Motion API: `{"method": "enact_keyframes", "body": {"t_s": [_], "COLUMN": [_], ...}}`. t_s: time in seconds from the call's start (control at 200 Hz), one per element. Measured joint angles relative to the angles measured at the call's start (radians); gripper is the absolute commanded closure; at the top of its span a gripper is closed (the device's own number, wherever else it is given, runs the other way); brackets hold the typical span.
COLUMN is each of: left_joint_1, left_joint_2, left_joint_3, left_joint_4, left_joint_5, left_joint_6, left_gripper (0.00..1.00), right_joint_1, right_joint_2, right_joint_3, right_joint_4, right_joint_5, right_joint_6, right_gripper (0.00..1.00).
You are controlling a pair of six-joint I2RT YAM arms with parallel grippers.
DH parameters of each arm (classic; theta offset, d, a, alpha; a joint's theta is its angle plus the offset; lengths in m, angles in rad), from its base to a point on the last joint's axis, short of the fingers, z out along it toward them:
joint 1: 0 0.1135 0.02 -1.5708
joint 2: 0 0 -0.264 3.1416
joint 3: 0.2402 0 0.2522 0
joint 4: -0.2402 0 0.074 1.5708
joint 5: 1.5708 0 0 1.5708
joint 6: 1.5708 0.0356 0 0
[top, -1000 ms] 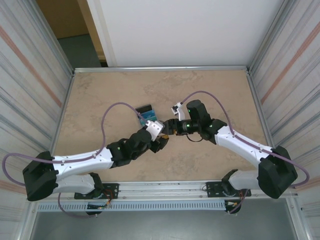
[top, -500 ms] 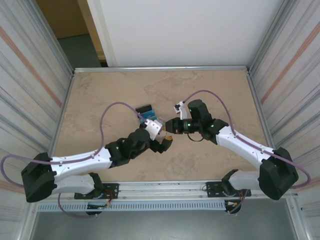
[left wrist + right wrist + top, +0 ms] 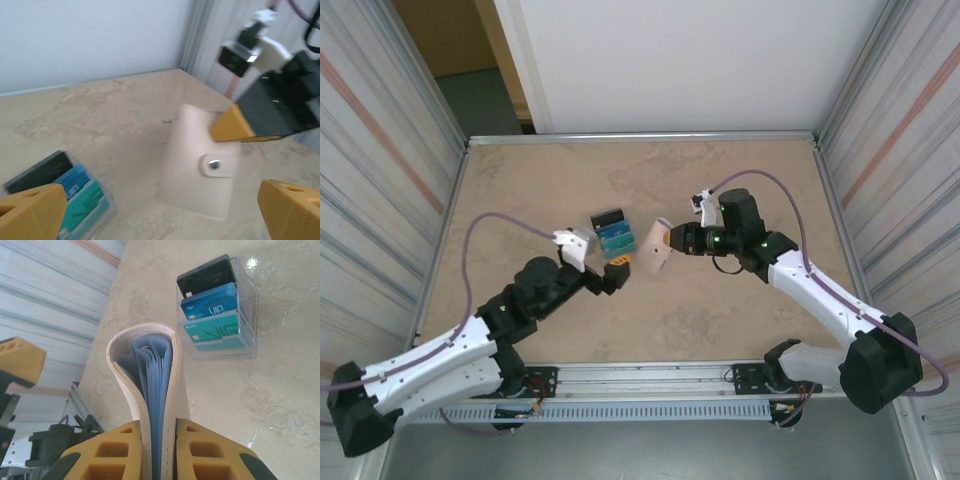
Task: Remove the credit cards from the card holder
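The tan card holder (image 3: 653, 250) is folded and is held up off the table, pinched at one end by my right gripper (image 3: 667, 241), which is shut on it. From the right wrist, the card holder (image 3: 150, 370) shows light-blue inner leaves between the yellow fingers (image 3: 210, 455) of the right gripper (image 3: 160, 452). I cannot tell whether cards are inside. Black, blue and teal credit cards (image 3: 613, 234) stand in a clear stand (image 3: 248, 300) just left of the holder. My left gripper (image 3: 616, 274) is open and empty, a little short of the card holder (image 3: 200, 170) and its snap tab.
Bare beige tabletop surrounds the stand and holder. Corrugated metal walls (image 3: 380, 170) close the left and right sides, and a white panel (image 3: 680, 60) closes the back. The right arm's cable (image 3: 790, 200) loops above its wrist.
My left gripper has opened, let go of the card holder and pulled back to the left. The right gripper has shut on the holder and shifted slightly right with it.
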Motion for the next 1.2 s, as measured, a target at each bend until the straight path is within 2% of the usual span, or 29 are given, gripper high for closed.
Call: {"method": "enact_keyframes", "body": {"t_s": [0.105, 0.185, 0.316, 0.531, 0.762, 0.872, 0.972, 1.203], "left_joint_1": [0.142, 0.241, 0.328, 0.333, 0.31, 0.299, 0.289, 0.275], "left_joint_2": [-0.034, -0.033, 0.02, 0.15, 0.195, 0.207, 0.222, 0.258], "left_joint_3": [-0.024, -0.043, -0.05, -0.024, 0.043, 0.05, 0.055, 0.071], "left_joint_4": [-0.018, -0.013, 0.0, 0.027, 0.033, 0.043, 0.047, 0.054], "left_joint_5": [0.131, 0.283, 0.494, 0.752, 0.919, 0.969, 1.0, 1.038], "left_joint_6": [-0.053, -0.087, -0.11, -0.103, -0.037, -0.016, -0.002, 0.015], "left_gripper": [0.09, 0.11, 0.12, 0.14, 0.15, 0.19, 0.28, 0.6], "right_joint_1": [-0.002, -0.002, -0.002, -0.002, 0.002, 0.012, 0.027, 0.046], "right_joint_2": [0.0, 0.0, 0.001, 0.021, 0.033, 0.035, 0.04, 0.064], "right_joint_3": [0.031, 0.041, 0.042, 0.073, 0.138, 0.151, 0.152, 0.168], "right_joint_4": [-0.03, -0.038, -0.048, -0.06, -0.1, -0.11, -0.117, -0.137], "right_joint_5": [-0.024, -0.049, -0.1, -0.229, -0.353, -0.381, -0.395, -0.402], "right_joint_6": [-0.032, -0.042, -0.042, -0.067, -0.143, -0.167, -0.18, -0.203], "right_gripper": [1.0, 1.0, 1.0, 0.99, 0.98, 0.98, 0.98, 0.97]}}
